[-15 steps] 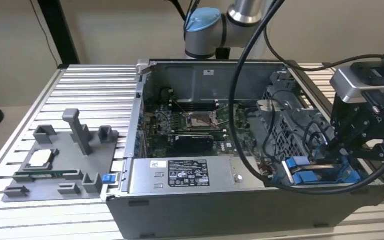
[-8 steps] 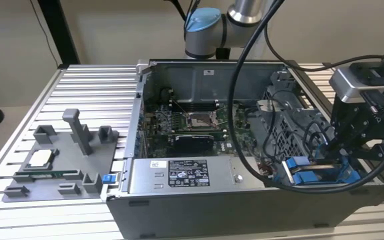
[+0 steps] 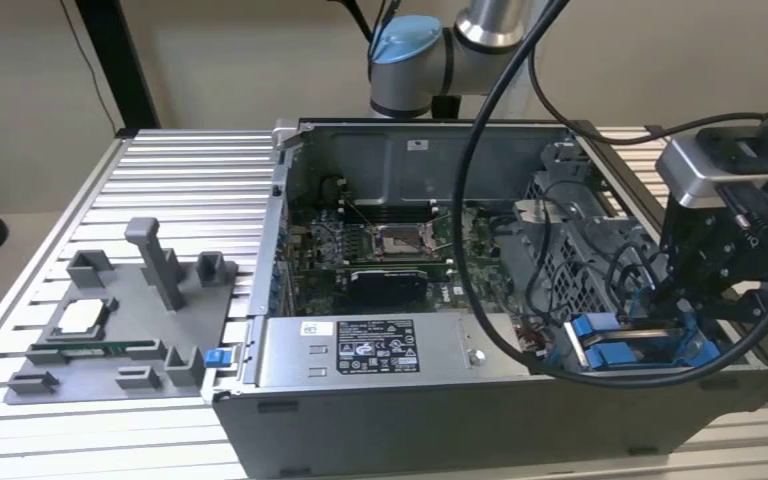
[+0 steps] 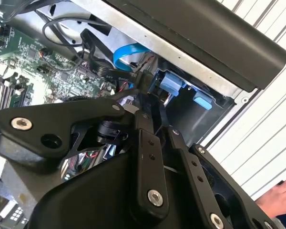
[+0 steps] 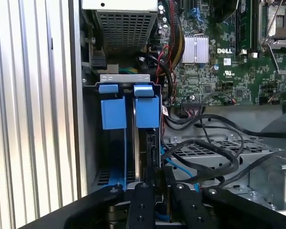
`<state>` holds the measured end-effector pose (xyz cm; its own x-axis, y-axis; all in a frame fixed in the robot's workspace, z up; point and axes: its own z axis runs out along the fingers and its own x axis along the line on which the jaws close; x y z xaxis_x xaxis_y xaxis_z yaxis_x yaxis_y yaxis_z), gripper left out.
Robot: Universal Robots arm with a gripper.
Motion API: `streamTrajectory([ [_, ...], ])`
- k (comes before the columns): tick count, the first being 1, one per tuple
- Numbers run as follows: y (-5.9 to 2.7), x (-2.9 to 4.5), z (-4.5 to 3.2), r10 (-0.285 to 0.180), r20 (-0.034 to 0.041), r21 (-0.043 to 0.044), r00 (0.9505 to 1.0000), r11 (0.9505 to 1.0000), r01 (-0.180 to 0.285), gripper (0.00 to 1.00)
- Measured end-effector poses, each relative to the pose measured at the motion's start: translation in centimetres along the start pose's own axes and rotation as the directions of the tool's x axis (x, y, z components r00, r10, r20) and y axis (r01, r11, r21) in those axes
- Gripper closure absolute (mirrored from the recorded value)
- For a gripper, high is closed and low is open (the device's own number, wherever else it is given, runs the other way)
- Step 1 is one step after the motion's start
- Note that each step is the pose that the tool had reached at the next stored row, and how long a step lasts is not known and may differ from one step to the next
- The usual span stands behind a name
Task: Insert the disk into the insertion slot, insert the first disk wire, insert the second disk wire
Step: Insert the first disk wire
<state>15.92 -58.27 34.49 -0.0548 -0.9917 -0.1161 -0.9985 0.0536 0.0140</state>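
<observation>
The open grey computer case (image 3: pixel 491 420) stands on a ribbed table. At its front corner, on the exterior view's right, is the insertion slot (image 3: pixel 584 352), marked by blue plastic fittings. In the first wrist view the disk (image 5: pixel 147 112) sits edge-on inside the slot (image 5: pixel 89 143), its blue frame beside a second blue frame (image 5: pixel 113 112). My black gripper (image 3: pixel 684 312) hangs directly over this bay. In the second wrist view the gripper (image 4: pixel 150 98) has its fingers drawn together on a black disk wire (image 4: pixel 115 72), whose connector lies against the blue tabs (image 4: pixel 170 84). The gripper (image 5: pixel 156 177) reaches down beside the frames.
The labelled grey power-supply box (image 3: pixel 357 350) lies beside the bay. The motherboard (image 3: pixel 384 245) fills the case's middle, with loose black cables (image 5: pixel 205 152) and a blue flat cable (image 4: pixel 128 55) near the bay. A grey fixture tray (image 3: pixel 117 320) sits on the exterior view's left. A person's hand (image 4: pixel 276 196) is at the table edge.
</observation>
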Motion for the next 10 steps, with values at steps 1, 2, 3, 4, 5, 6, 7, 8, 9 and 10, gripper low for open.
streamTrajectory([
  [1, 0.00, 0.00, 0.01, 0.000, -0.0002, 0.0001, 1.0000, 1.0000, 0.000, 1.00],
  [2, 0.00, 0.00, 0.02, 0.001, 0.0000, 0.0001, 1.0000, 1.0000, -0.001, 1.00],
  [3, 0.00, 0.00, 0.04, 0.001, 0.0001, 0.0001, 1.0000, 1.0000, -0.001, 1.00],
  [4, 0.00, 0.01, 0.06, 0.001, 0.0001, 0.0001, 1.0000, 1.0000, -0.001, 1.00],
  [5, 0.00, 0.01, 0.07, 0.001, 0.0001, 0.0002, 1.0000, 1.0000, -0.001, 1.00],
  [6, 0.00, 0.01, 0.09, 0.002, 0.0001, 0.0002, 1.0000, 1.0000, -0.002, 1.00],
  [7, 0.00, 0.01, 0.10, 0.002, 0.0001, 0.0002, 1.0000, 1.0000, -0.002, 1.00],
  [8, 0.01, 0.01, 0.10, 0.002, 0.0001, 0.0003, 1.0000, 1.0000, -0.002, 1.00],
  [9, 0.01, 0.01, 0.10, 0.003, 0.0000, 0.0003, 1.0000, 1.0000, -0.003, 1.00],
  [10, 0.01, 0.01, 0.10, 0.003, 0.0001, 0.0004, 1.0000, 1.0000, -0.003, 1.00],
])
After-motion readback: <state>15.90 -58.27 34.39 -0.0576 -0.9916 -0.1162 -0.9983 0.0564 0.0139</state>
